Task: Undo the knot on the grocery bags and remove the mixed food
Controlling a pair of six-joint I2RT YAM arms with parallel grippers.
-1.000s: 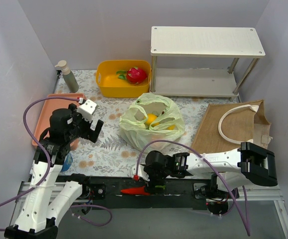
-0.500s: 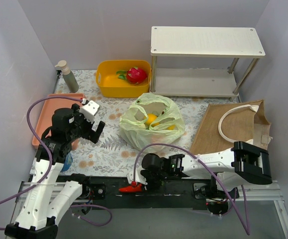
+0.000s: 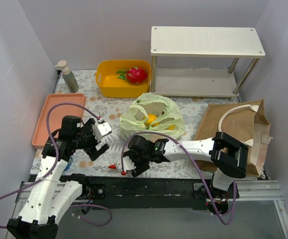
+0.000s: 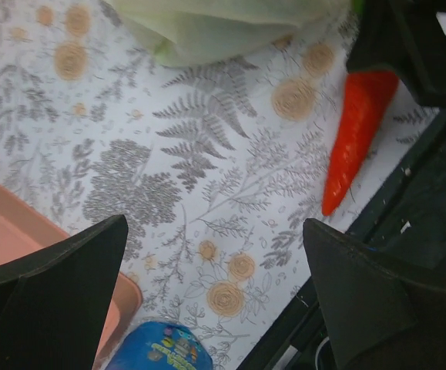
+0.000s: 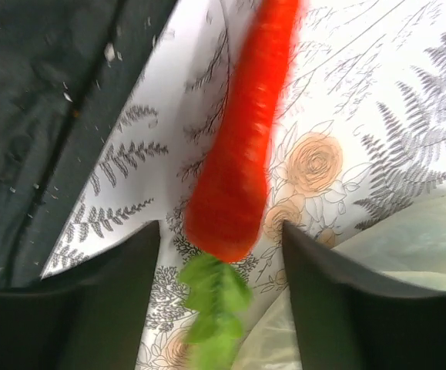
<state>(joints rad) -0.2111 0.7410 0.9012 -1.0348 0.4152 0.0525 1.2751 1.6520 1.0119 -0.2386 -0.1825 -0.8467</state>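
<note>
Top external view, left to right: my left gripper (image 3: 98,143) hung empty over the floral mat (image 3: 109,107), jaws spread wide. Just right of it the carrot (image 4: 355,131) lay by the mat's front edge, long axis running tip-left, leaves toward my right gripper (image 3: 125,167). Its 2 fingers stood apart either side of the leafy end, not pinching, so the right arm was nearer. Behind sat the green bag (image 3: 153,130), fruit (image 3: 150,118) inside; the brown tote (image 3: 218,134) lay far right. The blue packet's (image 4: 161,348) print was too small to read.
</note>
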